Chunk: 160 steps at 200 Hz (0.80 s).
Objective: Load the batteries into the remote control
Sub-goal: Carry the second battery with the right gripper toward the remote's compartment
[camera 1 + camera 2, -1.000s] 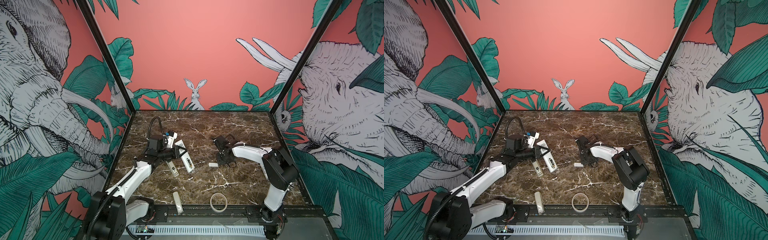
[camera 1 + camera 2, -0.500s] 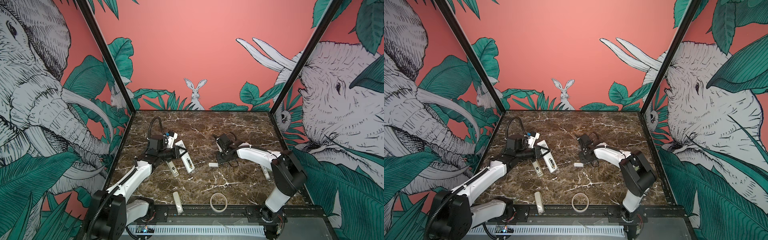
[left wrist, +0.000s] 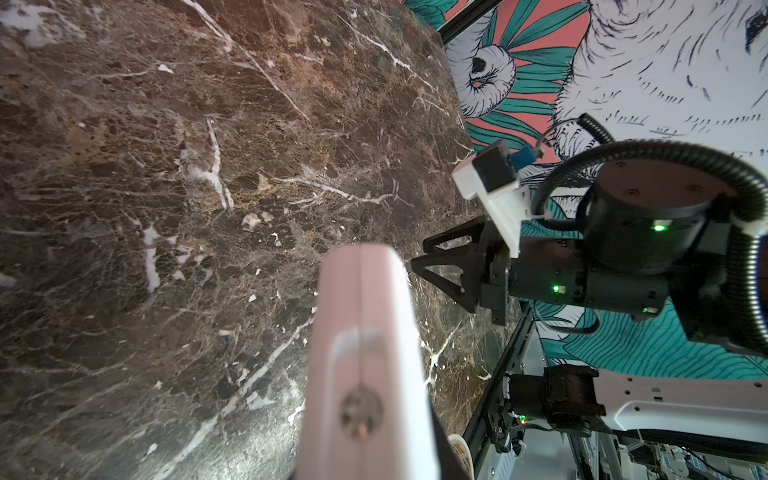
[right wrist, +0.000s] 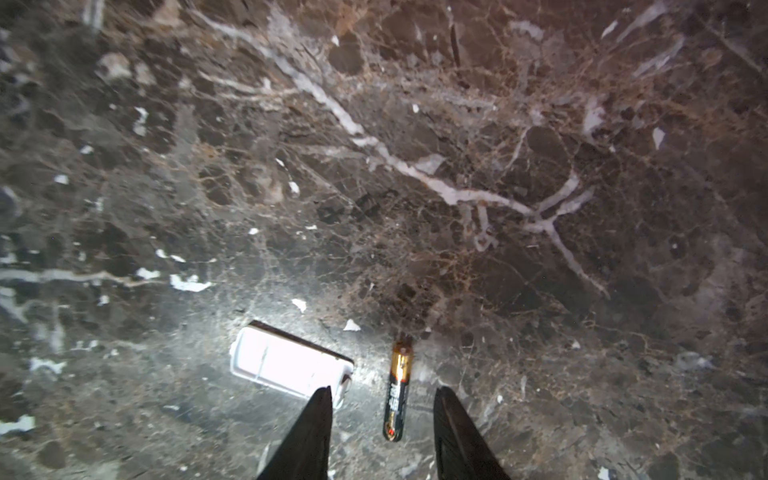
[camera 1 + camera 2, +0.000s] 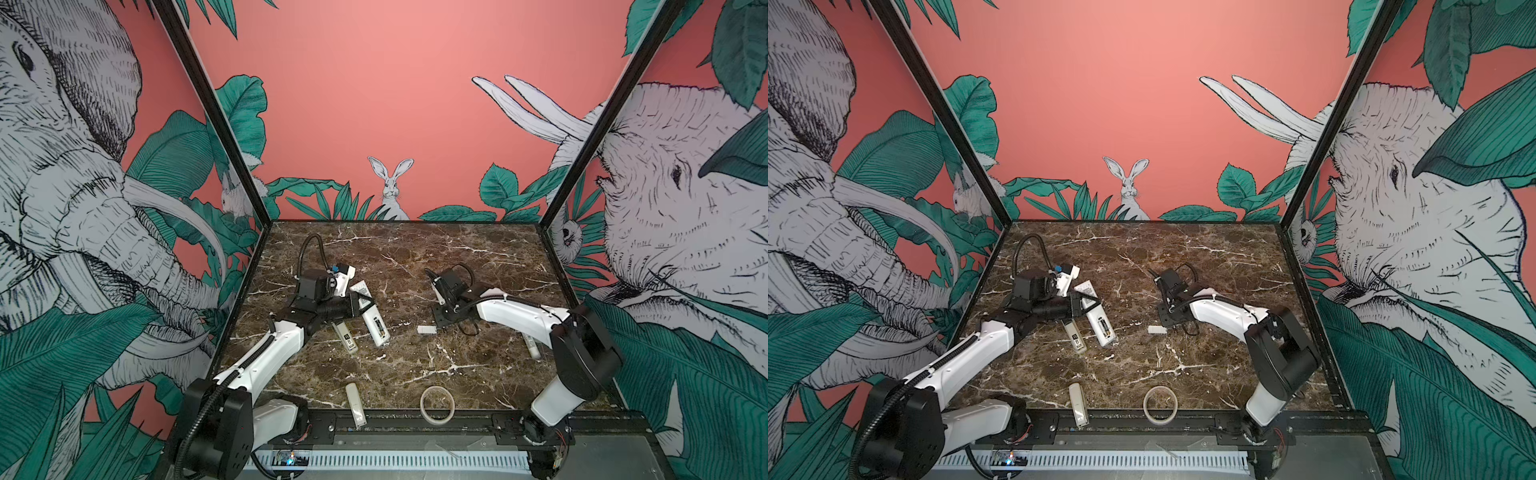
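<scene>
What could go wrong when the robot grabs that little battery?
1. The battery is round and lies loose on the marble table between the open right jaws; it might roll away as they close.
2. The white battery cover lies right beside one jaw and could get bumped or pinched too.

The remote control (image 5: 371, 320) is a slim white bar in the left half of the surface (image 5: 415, 257). It lies aslant with one end toward the far edge, the left claw (image 5: 359, 305) is clamped across it, and a dark opening with some gold shows near its nearer end. One battery (image 4: 398, 388), black with a copper-coloured end, lies flat right of the middle, between the parted fingers of the right claw (image 4: 384, 392), touching neither.
</scene>
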Motion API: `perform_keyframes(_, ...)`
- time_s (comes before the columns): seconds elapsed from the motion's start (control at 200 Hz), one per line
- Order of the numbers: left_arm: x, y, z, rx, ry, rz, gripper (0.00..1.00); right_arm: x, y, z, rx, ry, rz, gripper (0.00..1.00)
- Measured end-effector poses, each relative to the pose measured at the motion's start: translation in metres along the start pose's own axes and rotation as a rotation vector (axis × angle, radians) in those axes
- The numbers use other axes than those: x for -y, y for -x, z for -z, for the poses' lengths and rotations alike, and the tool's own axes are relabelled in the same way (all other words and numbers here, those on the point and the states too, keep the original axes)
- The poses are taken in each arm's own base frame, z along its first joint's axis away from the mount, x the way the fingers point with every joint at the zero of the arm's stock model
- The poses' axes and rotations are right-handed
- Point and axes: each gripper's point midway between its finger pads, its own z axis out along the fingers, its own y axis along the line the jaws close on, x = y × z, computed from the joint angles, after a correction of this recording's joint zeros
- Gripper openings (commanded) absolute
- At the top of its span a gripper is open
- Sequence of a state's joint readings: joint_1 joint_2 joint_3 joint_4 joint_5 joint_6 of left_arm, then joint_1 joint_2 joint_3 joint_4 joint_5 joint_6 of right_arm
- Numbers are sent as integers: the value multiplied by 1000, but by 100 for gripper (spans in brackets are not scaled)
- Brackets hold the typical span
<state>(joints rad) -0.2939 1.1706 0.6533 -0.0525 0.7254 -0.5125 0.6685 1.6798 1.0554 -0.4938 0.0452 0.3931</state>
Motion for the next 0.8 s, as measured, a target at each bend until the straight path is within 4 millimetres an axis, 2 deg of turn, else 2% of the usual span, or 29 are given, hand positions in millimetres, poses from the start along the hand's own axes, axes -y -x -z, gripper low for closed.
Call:
perform_keyframes(0.09,0,0,0,0,0,0,0,2,-7,-11,-35,-13,3,40)
perform_keyframes(0.245,0,0,0,-1,0,1,0,6,-17,-27,-88,-34,-6,29)
perform_keyframes(0.34,0,0,0,-1,1,1,0,7,-14,-28,-85,-35,-18,21)
perform_keyframes(0.58,0,0,0,-1,1,1,0,6,-12,-28,-82,-32,-27,9)
perform_keyframes(0.8,0,0,0,-1,1,2,0,3,-6,-23,-58,-15,-5,7)
